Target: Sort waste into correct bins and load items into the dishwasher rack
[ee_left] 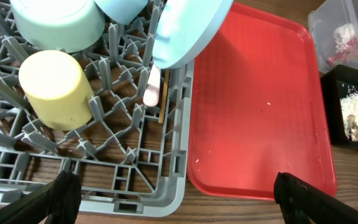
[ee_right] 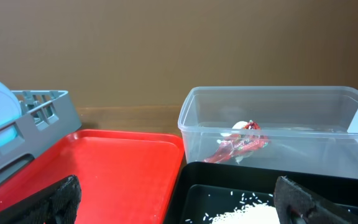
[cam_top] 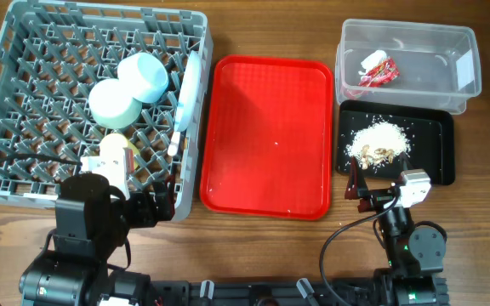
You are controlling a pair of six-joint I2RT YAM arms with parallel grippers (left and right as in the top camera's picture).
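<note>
waste: wrapper (cam_top: 378, 68) in tub (cam_top: 469, 53), crumbs (cam_top: 379, 140) on black tray (cam_top: 436, 166); I'd call it sorted
rack (cam_top: 24, 51): 2 bowls (cam_top: 143, 76), cup (ee_left: 55, 90); plate (cam_top: 190, 89) upright, pegs holding it
claws: left claw (ee_left: 176, 196), right claw (ee_right: 179, 199) both wide, empty

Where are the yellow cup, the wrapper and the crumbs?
cup (ee_left: 58, 93), left wrist view, on its yellow side.
wrapper (cam_top: 378, 69), overhead view, on its red middle.
crumbs (cam_top: 383, 138), overhead view, middle of the heap.

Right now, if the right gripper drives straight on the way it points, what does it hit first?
Probably the near wall of the clear tub. The open right gripper seems to sit above the black tray and its crumbs. Height is unclear, so if it is lower, the tray comes first.
</note>
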